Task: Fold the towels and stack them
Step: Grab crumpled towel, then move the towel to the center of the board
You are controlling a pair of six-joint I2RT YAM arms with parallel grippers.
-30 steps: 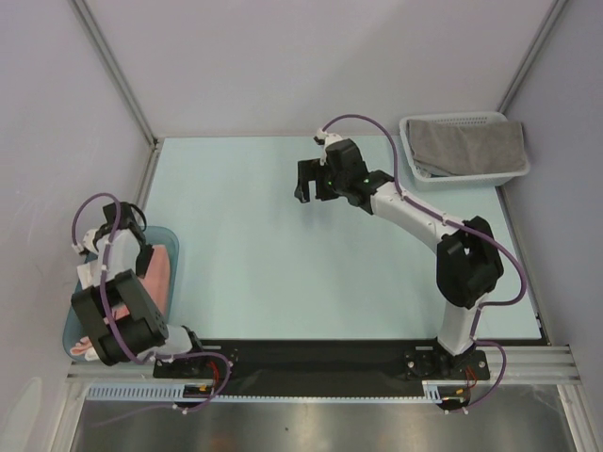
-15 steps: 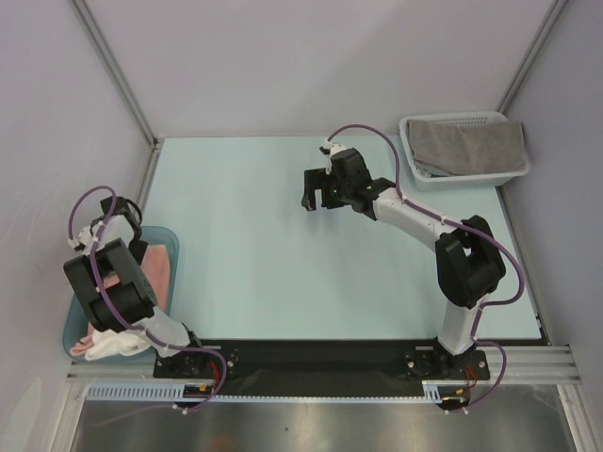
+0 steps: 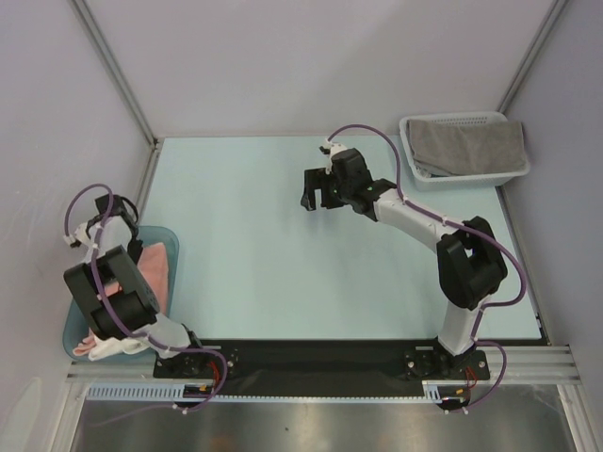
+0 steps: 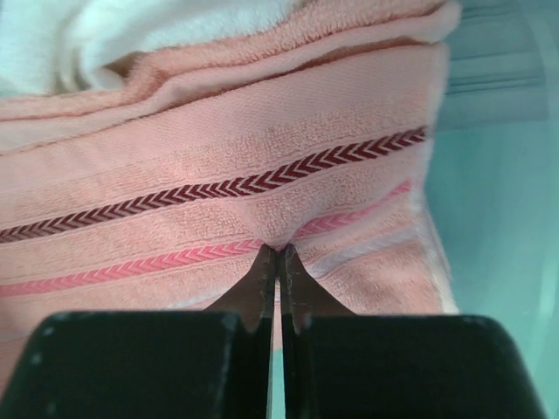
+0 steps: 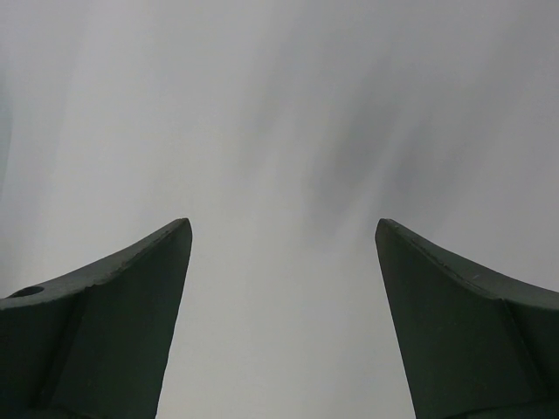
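Observation:
A salmon-pink towel (image 4: pixel 262 148) with dark red and pink stripes lies in the teal tub (image 3: pixel 72 320) at the table's left edge and fills the left wrist view. My left gripper (image 4: pixel 278 255) is shut on a puckered fold of it. A white towel (image 4: pixel 157 26) lies just in front of the pink one, and its end shows at the tub's near side (image 3: pixel 99 347). A grey towel (image 3: pixel 468 146) rests in the white mesh basket (image 3: pixel 412 169) at the back right. My right gripper (image 3: pixel 318 191) hangs open over the middle of the table, nothing between its fingers (image 5: pixel 131 297).
The pale blue table top (image 3: pixel 254 264) is bounded by grey walls at the back and sides. The tub's teal floor (image 4: pixel 498 218) shows to the right of the pink towel. The right wrist view shows only a blurred grey surface.
My left gripper has dropped into the tub and closed on the salmon-pink towel. The right arm shifted slightly right early on, then held still.

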